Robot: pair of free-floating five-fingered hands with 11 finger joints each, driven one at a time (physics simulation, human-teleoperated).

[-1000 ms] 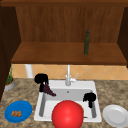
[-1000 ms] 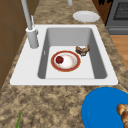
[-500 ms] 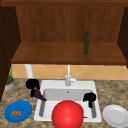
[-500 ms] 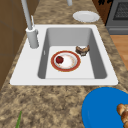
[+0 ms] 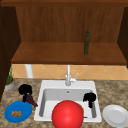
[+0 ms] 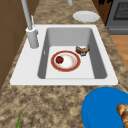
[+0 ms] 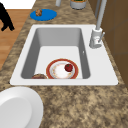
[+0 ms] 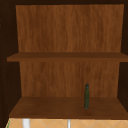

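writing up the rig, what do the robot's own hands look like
Two plain black, human-like hands, free-floating with no arms, cables or markings. The left hand shows as a dark rounded shape over the counter; the right hand, just as black, over the sink.

In the front view a big red ball (image 5: 67, 114) hides the middle of the sink (image 5: 47, 93), and the frame's lower edge cuts it off. The right hand (image 5: 89, 97) is a dark shape, its finger pose unclear. The blue plate (image 6: 105, 107) in the left side view is cut by the frame's corner, as is the white plate (image 7: 17, 107) in the right side view.
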